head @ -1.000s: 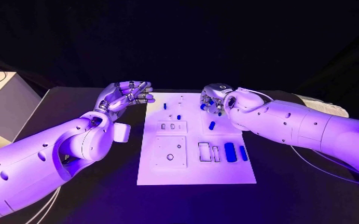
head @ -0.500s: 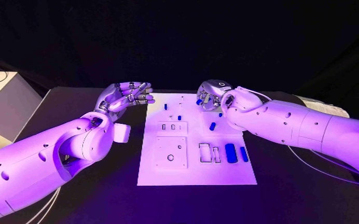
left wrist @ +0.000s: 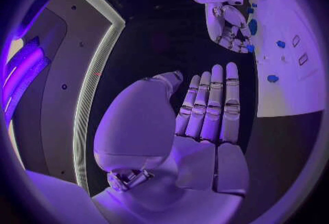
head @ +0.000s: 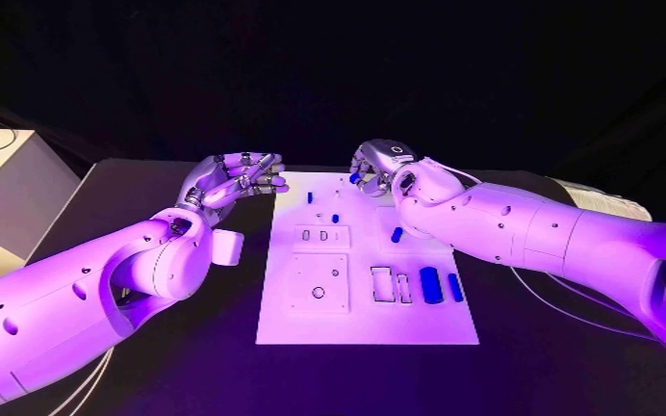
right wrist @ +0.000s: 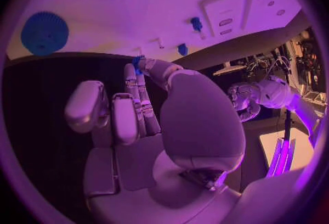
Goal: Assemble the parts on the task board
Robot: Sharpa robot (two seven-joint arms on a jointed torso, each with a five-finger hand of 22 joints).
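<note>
Holding a small blue part (right wrist: 137, 62) at its fingertips, the right hand (head: 377, 168) hovers over the far edge of the task board (head: 364, 325); the right wrist view shows the piece pinched between the thumb and a finger, two of the other fingers curled in toward the palm. The left hand (head: 236, 178) hangs off the board's left edge, near its far corner, released and grasping nothing, its fingers extended side by side with a slight curl.

Step in hand, as judged: carrying one part toward a seat on the board. Which seat is intended cannot be told. The next move calls for lowering the part squarely over a matching recess and aligning it before release; a tilted entry could jam or drop it.

Materials and shapes: the board is a flat white rectangular plate, smooth and matte, with raised rectangular frames and shallow recesses. Near its front edge two blue oblong parts (head: 430, 284) lie side by side, well apart from the right hand. A further blue piece (head: 397, 234) lies near the board's middle, and small blue pegs (head: 335, 218) stand toward the far edge. The surface (head: 208, 358) is black and non-reflective. Both hands are silver, hard-shelled and segmented.
</note>
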